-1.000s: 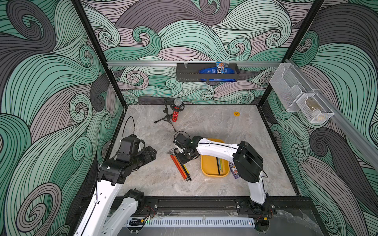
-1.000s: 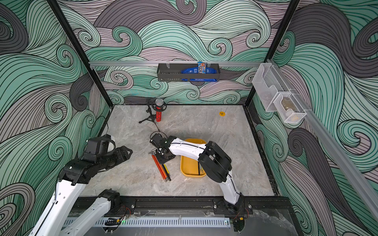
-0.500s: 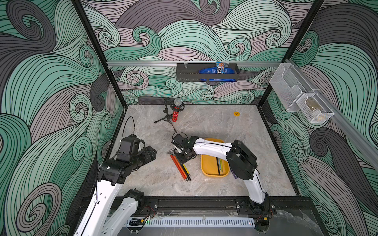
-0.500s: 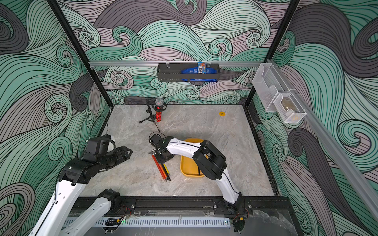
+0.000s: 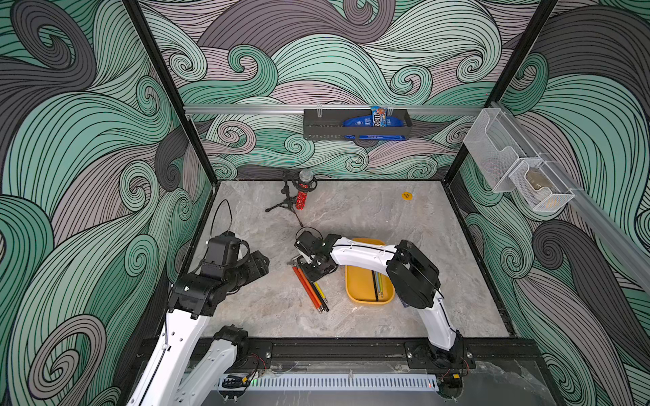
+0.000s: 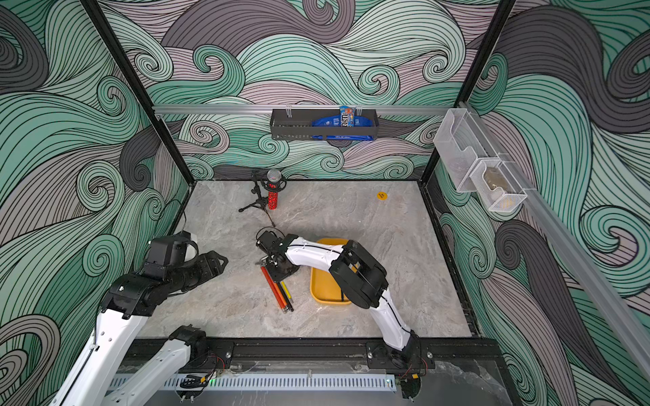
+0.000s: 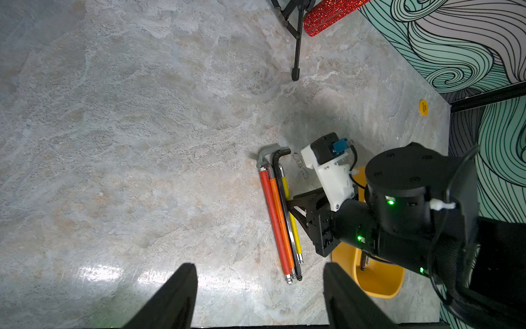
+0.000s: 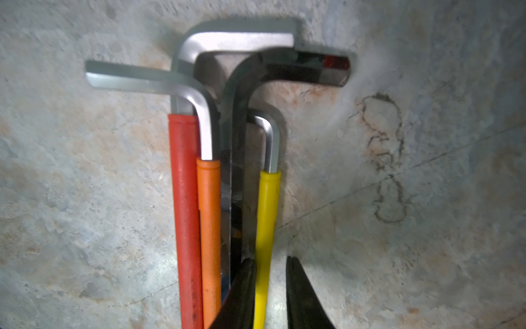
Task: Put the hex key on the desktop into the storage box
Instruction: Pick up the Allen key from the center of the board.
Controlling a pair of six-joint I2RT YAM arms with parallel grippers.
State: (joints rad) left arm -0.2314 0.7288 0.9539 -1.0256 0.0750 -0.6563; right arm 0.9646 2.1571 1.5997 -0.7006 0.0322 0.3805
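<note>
White shells, black joints on left arm (image 5: 183, 327) and right arm (image 5: 362, 255). Thin black cable loops (image 5: 306, 230) at each wrist, green lights (image 7: 391, 202) on the right; the left gripper (image 7: 259, 267) has black wedge fingers (image 7: 170, 299).

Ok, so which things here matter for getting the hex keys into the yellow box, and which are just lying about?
For the job: the four hex keys on the desktop, the storage box, the right tool straddling the yellow-sleeved key.
Lying about: the microphone on its stand, the yellow sticker, the wall rack, the wire baskets.
</note>
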